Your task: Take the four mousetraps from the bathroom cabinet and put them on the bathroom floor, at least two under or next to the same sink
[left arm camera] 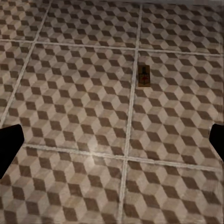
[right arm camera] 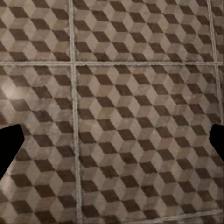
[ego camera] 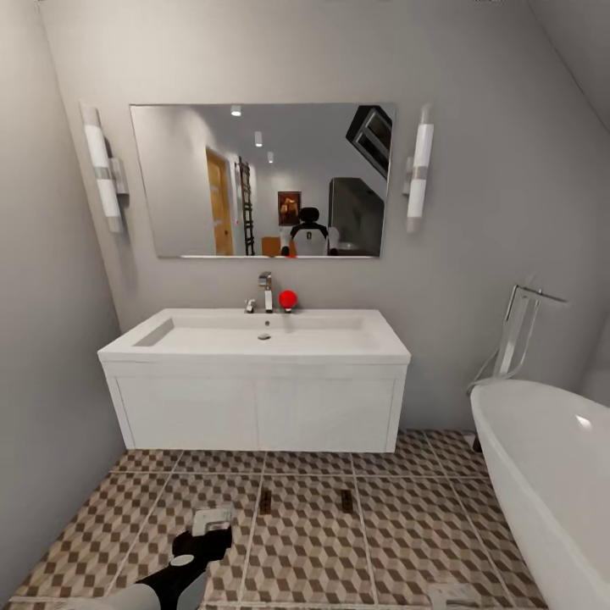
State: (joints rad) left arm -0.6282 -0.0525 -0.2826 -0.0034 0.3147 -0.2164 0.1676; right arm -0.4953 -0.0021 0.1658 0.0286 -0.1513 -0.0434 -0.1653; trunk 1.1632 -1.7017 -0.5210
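Two mousetraps (ego camera: 265,501) (ego camera: 346,501) lie on the floor (ego camera: 407,525) before the sink (ego camera: 254,339); left gripper (left arm camera: 112,140) and right gripper (right arm camera: 112,140) both spread wide, empty.

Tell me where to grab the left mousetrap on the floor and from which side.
Grip the left mousetrap across its two long edges, coming straight down from above. It lies flat on the floor with its long axis pointing toward the sink, so probably only the thin board edges offer the fingers purchase.

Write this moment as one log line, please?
mousetraps: two on bathroom floor, left, right, before sink | left gripper: open, empty | right gripper: open, empty
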